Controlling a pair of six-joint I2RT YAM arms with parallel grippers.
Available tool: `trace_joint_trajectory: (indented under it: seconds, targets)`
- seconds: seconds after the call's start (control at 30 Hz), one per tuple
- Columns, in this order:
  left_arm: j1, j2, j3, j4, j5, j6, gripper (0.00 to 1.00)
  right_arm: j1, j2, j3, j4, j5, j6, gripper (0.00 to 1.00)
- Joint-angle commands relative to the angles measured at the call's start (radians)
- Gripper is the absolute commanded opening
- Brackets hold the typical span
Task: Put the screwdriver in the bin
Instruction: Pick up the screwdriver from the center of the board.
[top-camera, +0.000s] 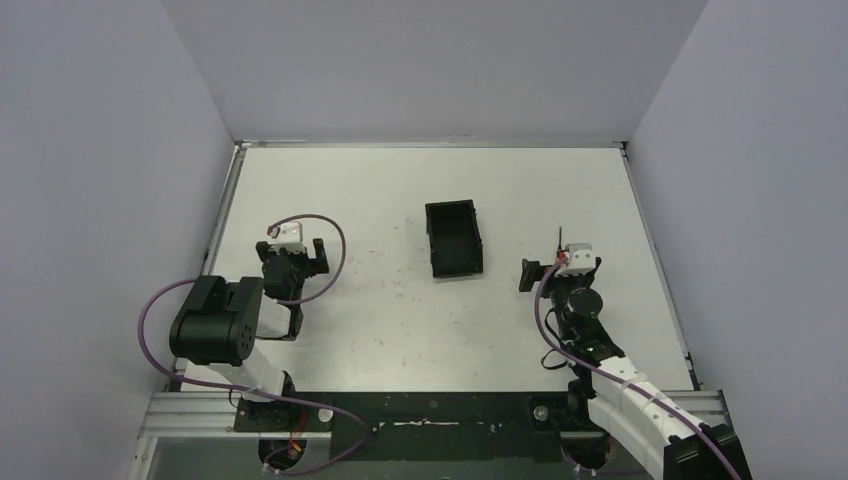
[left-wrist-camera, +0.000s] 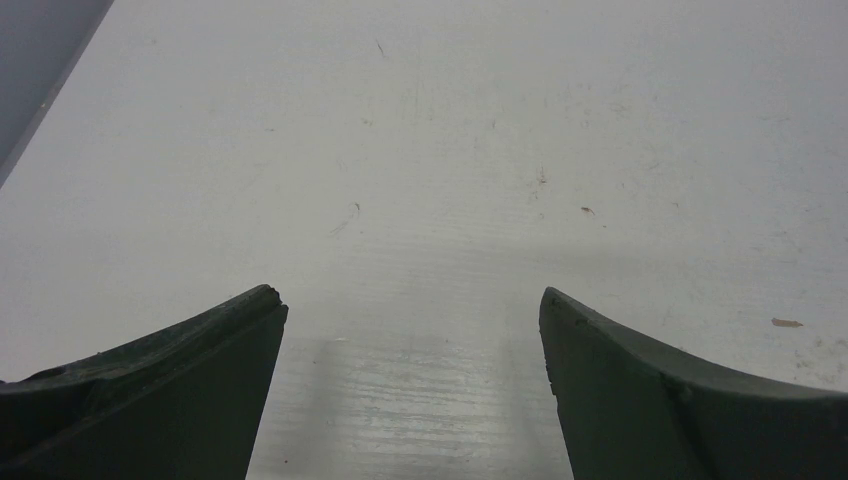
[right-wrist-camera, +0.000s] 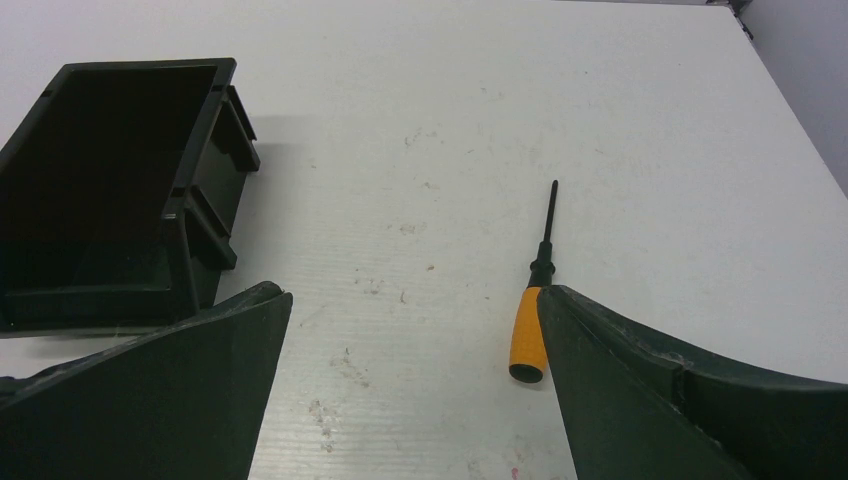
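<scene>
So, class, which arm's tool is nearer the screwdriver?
Right. The right tool is open, with the screwdriver lying between its fingers, close beside one fingertip. The left tool, also open, hangs over the table on the other side of the bin.

No writing, label, brand, number or sign can be read in any view. The bin and the screwdriver show plain surfaces. The white wrist blocks in the top view are too small to tell.

One short orange-handled screwdriver with a thin dark shaft; one black rectangular open-top plastic bin; two dark two-finger grippers: left gripper, right gripper.
</scene>
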Motion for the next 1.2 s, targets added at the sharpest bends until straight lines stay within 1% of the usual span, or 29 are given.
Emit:
trace_joint_trajectory:
  seconds: [0.0,0.37,0.63,0.77,0.93,1.07,1.17]
  targets:
    - [-0.001,-0.014,0.006,0.037,-0.005,0.001,0.97,0.004,-0.026,0.025,0.046,0.015,0.013,1.0]
    - [-0.001,-0.014,0.006,0.037,-0.005,0.002,0.97,0.005,-0.011,0.032,0.045,0.017,0.01,1.0]
    - [-0.001,-0.014,0.006,0.038,-0.004,0.001,0.97,0.004,-0.022,0.09,-0.039,0.049,0.044,1.0]
    - [-0.001,-0.015,0.006,0.037,-0.005,0.001,0.97,0.004,-0.014,0.224,-0.205,0.101,0.058,1.0]
    - [-0.001,-0.016,0.006,0.036,-0.005,0.001,0.97,0.003,0.026,0.368,-0.365,0.176,0.077,1.0]
    - [-0.001,-0.015,0.006,0.038,-0.005,0.002,0.97,0.002,0.104,0.572,-0.623,0.244,0.129,1.0]
    - [-0.001,-0.014,0.006,0.037,-0.005,0.002,0.97,-0.001,0.167,0.712,-0.805,0.263,0.16,1.0]
